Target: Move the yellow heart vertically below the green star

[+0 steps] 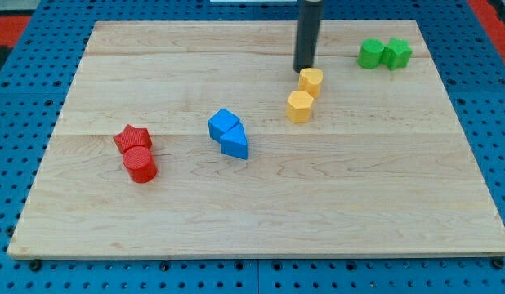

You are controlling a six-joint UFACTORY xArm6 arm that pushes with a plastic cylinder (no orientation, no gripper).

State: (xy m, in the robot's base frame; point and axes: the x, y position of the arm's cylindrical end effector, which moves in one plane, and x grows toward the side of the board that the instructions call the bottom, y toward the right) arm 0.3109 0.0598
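Pale wooden board (261, 212) with light grain stripes, blue pegboard surround (7, 73) dotted with dark holes, two green blocks (384, 54), two yellow blocks (305, 94), two blue blocks (228, 133), red star (131, 137), red cylinder (140, 164), dark rod, my tip (304, 69)

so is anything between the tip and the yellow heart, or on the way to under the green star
Nothing visible. My tip sits just behind the yellow heart; bare board lies between it and the spot below the green star.

1. A pale wooden board (261, 204) with visible plank seams fills most of the view.
2. A blue pegboard surface (15, 90), dotted with holes, surrounds it on every side.
3. Lighting is even.
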